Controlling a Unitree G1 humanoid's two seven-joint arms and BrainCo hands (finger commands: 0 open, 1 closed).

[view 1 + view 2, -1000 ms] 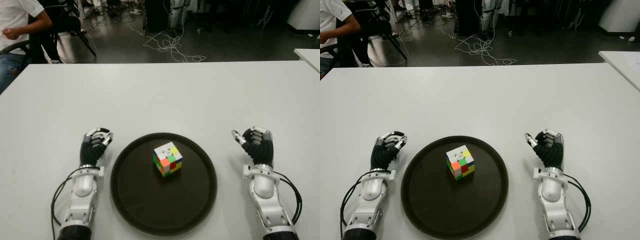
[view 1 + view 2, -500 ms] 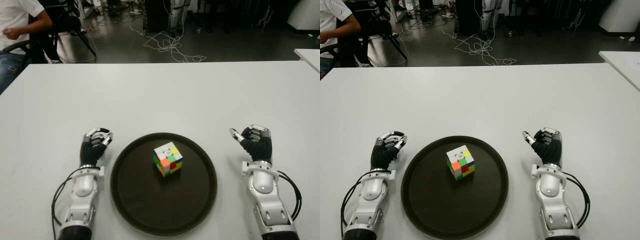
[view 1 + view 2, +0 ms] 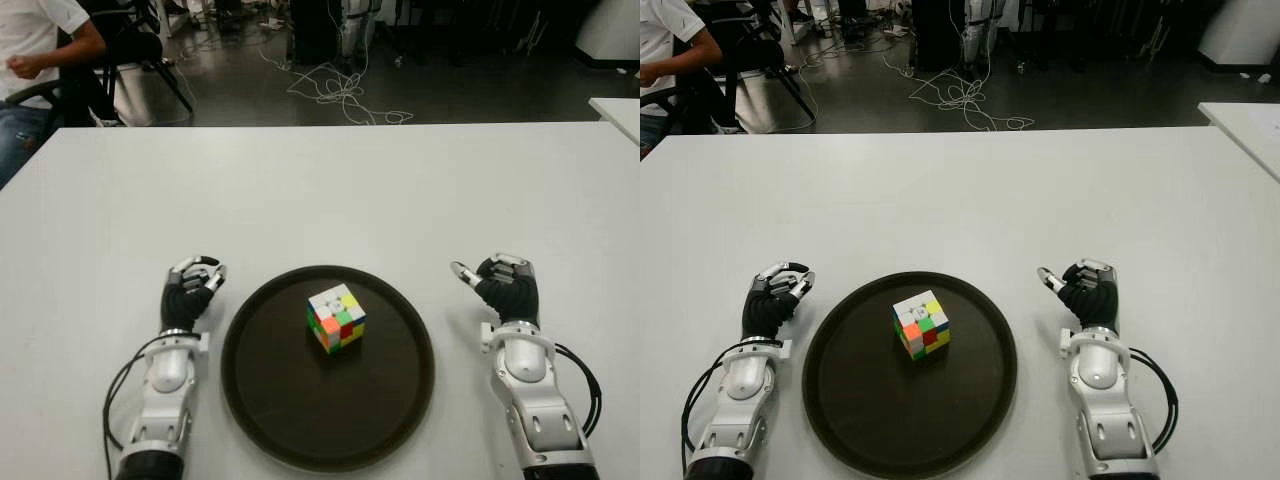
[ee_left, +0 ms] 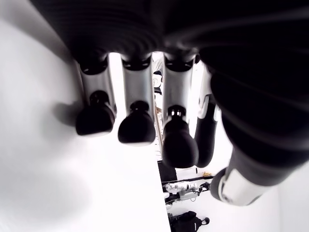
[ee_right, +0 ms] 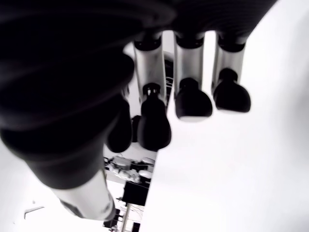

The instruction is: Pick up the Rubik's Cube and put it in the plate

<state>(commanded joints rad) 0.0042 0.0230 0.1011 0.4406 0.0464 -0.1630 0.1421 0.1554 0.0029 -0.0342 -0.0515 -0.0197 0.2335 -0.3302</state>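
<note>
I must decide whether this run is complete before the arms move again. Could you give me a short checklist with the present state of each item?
1. Rubik's Cube lies inside the plate: ok.
2. Cube sits away from the plate's rim, near the middle: ok.
3. Left hand holds nothing, fingers curled, beside the plate on its left: ok.
4. Right hand holds nothing, fingers curled, beside the plate on its right: ok.
5. Both hands apart from the plate, not over it: ok.
6. Whether either hand touches the table: cannot tell.
</note>
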